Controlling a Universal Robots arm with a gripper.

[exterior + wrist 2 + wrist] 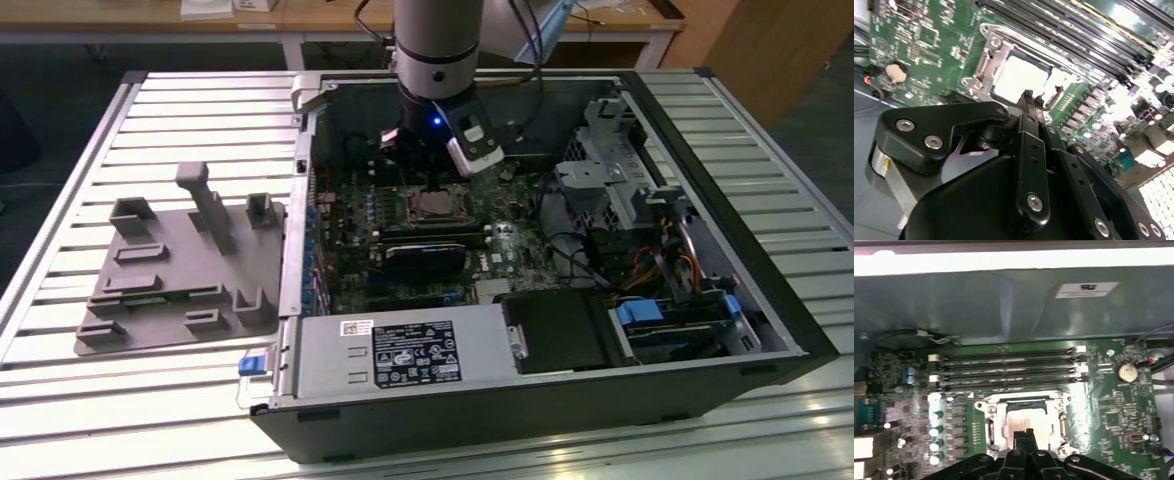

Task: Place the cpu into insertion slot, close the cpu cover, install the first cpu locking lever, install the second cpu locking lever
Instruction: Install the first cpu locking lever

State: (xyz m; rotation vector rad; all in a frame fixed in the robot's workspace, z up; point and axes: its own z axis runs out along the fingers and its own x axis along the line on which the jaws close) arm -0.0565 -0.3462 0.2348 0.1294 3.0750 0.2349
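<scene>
One grey moulded tray [147,290] sits at the exterior view's left on the slatted surface [160,110], well apart from the work. Just beside it stands the open computer case [534,410] with its green board [354,215] facing up.

Near the middle of that board is the chip [434,205]. It lies flat in the socket [1024,405], its pale metal top showing through the window of the cover [992,422]. The silver cover looks to be lying down around the chip. I cannot tell how the locking levers stand.

The arm [438,40] comes down over this spot. In both wrist views the tool [1024,432] hangs just above the near edge of the chip, its two fingers pressed together with nothing between them. I cannot say whether the tips touch the metal.

To my eye the chip is light and stiff but delicate underneath, so it wants holding by its edges and setting down level, never pushed. The cover is thin springy metal and is better pressed on its frame than over the window.

Just in front of the socket lies the black graphics card [427,258]. The metal drive cage [614,150] fills the exterior view's right.
</scene>
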